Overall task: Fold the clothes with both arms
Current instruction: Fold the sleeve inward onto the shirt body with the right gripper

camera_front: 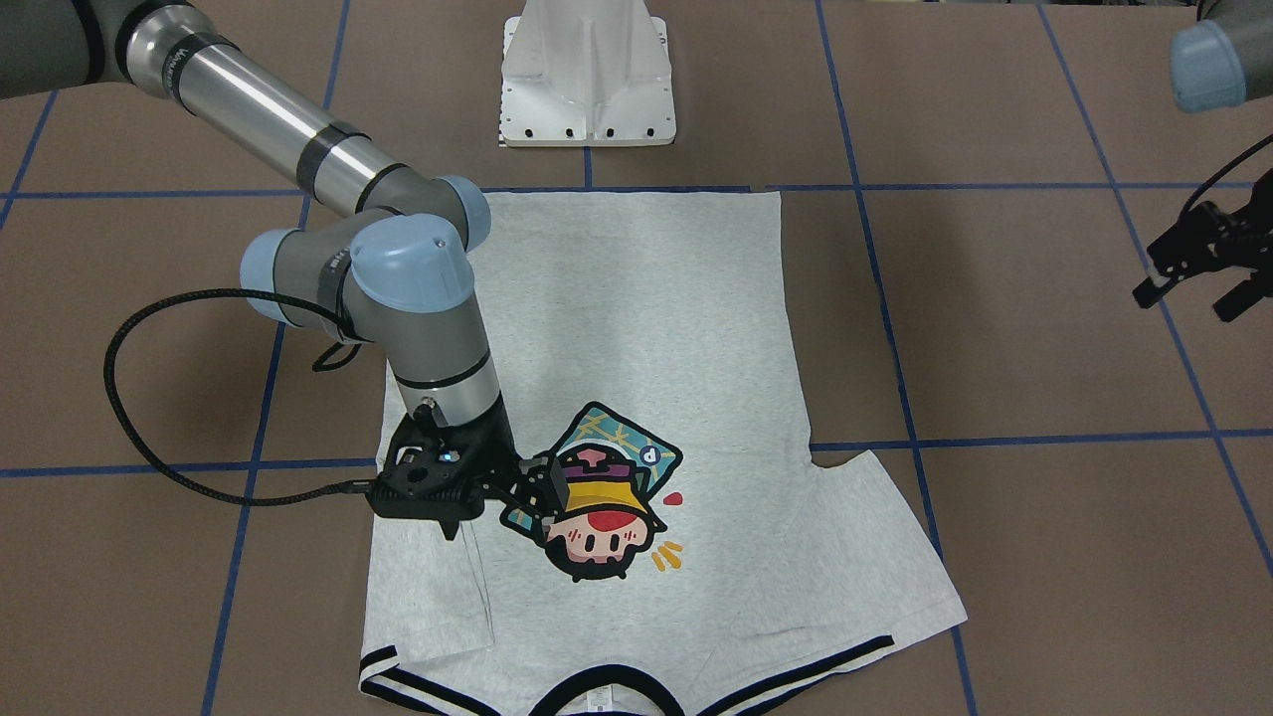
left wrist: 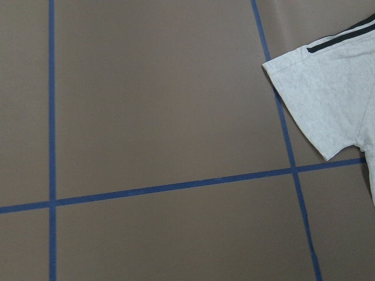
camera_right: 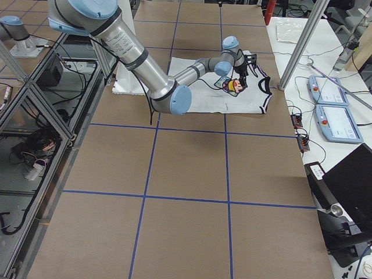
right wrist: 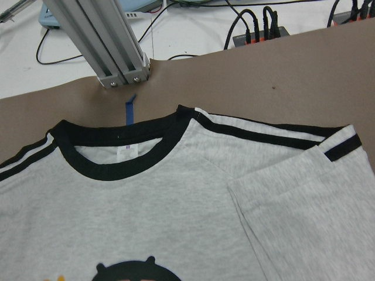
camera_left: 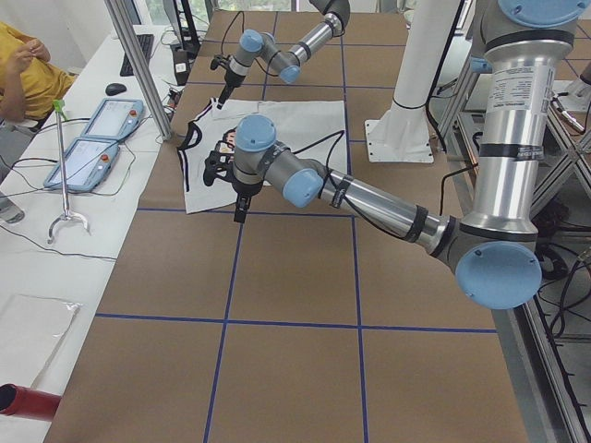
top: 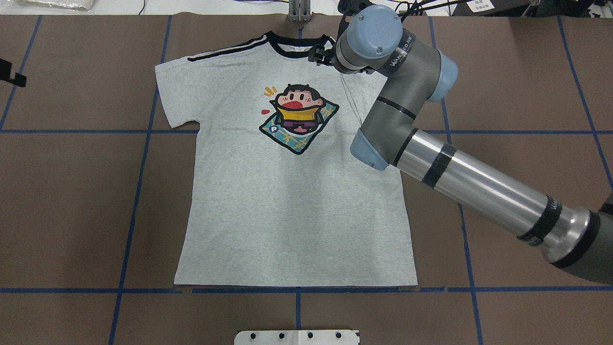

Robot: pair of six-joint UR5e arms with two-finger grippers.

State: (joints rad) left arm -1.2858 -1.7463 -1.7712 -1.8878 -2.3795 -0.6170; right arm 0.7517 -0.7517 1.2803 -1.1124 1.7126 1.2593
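Note:
The light grey T-shirt (camera_front: 646, 328) (top: 287, 206) lies flat, print up, collar (right wrist: 117, 161) toward the far edge. Its sleeve on my right side is folded in over the body (right wrist: 304, 205); the other sleeve (left wrist: 334, 99) is spread out. My right gripper (camera_front: 545, 505) hovers low over the shirt beside the cartoon print (top: 297, 117), and its jaws look open with nothing in them. In the overhead view the wrist mostly hides it (top: 318, 52). My left gripper (camera_front: 1188, 298) (top: 12, 74) stands open over bare table, well clear of the spread sleeve.
The white pedestal base (camera_front: 587, 80) (top: 297, 337) stands at the hem side. An aluminium post (right wrist: 111, 47) and cables sit just beyond the collar. Two teach pendants (camera_left: 92, 138) and a seated person (camera_left: 23, 65) are at the operators' bench. Blue tape lines (left wrist: 176, 187) grid the brown table.

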